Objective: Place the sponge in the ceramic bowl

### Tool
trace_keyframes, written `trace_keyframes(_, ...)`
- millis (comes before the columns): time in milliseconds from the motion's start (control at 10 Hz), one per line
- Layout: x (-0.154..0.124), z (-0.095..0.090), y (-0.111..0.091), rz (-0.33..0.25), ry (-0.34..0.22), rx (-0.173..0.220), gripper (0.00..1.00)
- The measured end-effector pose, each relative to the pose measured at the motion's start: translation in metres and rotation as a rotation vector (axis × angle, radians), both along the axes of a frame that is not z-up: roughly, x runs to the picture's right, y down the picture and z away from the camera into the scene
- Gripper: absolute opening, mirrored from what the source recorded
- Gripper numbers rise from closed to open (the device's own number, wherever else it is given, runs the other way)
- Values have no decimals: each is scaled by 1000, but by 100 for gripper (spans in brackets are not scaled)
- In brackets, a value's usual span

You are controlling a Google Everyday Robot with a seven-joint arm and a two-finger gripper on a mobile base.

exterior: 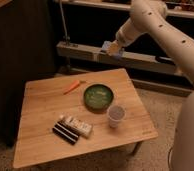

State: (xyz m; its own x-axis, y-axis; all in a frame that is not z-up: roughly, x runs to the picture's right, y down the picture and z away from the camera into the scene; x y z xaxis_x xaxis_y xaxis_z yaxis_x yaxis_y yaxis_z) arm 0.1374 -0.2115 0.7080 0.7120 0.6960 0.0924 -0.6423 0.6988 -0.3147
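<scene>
The green ceramic bowl (98, 96) sits right of centre on the wooden table (40, 115), and nothing lies in it. My gripper (112, 49) hangs in the air above and behind the bowl, past the table's far edge, at the end of the white arm (155, 25). It is shut on the small blue-grey sponge (113, 51), which shows under the fingers.
A small white cup (115, 115) stands just in front and to the right of the bowl. An orange carrot-like piece (71, 87) lies left of the bowl. A black-and-white striped box (65, 133) and a white packet (79, 125) lie near the front. Behind the table runs a metal shelf rail (85, 52).
</scene>
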Motion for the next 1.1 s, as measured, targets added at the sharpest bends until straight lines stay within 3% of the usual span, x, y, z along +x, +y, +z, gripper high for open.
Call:
trace_keyframes(700, -6, 2, 1, -9, -7, -2, 0)
trace_keyframes(800, -10, 3, 3, 7, -30, -6, 0)
trace_keyframes(1100, -30, 36, 33, 55, -120, -47, 0)
